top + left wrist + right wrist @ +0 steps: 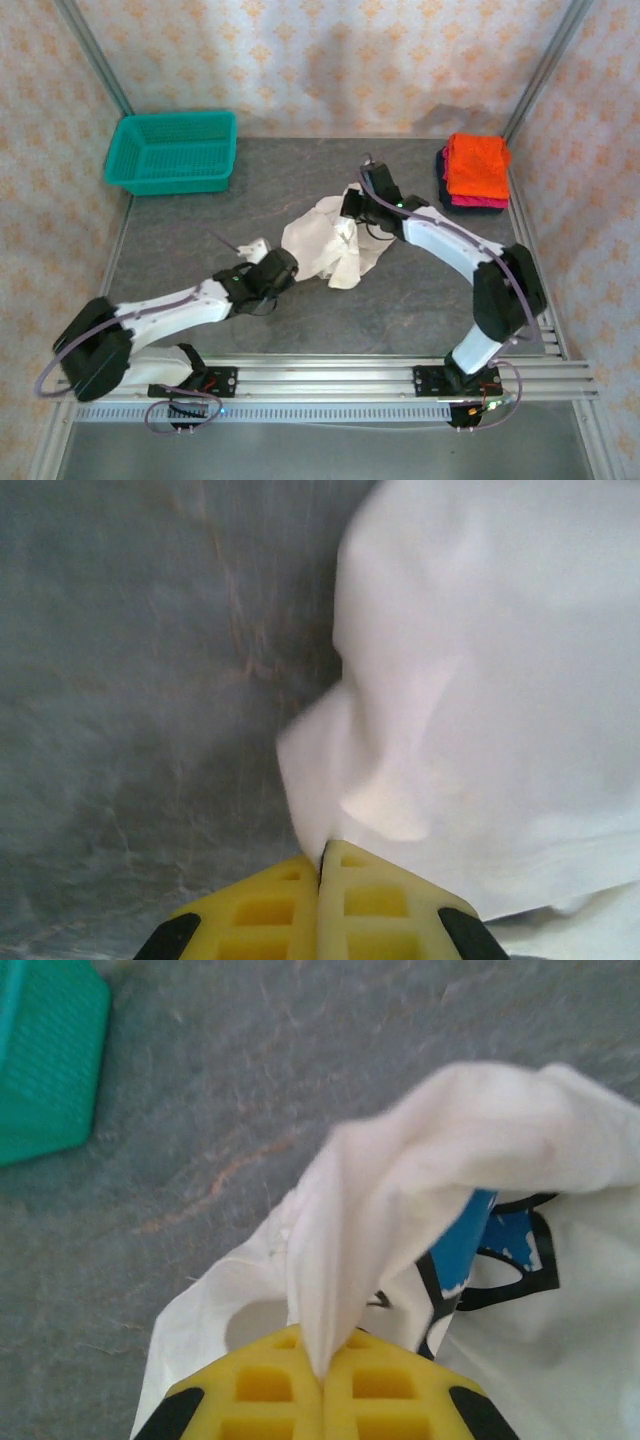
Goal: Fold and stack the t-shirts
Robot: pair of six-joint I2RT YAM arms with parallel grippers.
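Pinch on both sides of a crumpled white cloth t-shirt (325,240) at mid-table.
The left gripper (322,865) is closed tight on a fold at the shirt's near-left edge. The right gripper (322,1365) is likewise clamped on a raised ridge of cloth at the far-right side, with a blue and black print (480,1245) showing just beside it. The shirt lies bunched on the grey stone-look table (420,300) between the two arms. A stack of folded shirts (475,170), orange on top over pink and dark, sits at the far right corner. A teal plastic mesh basket (175,150) stands at the far left.
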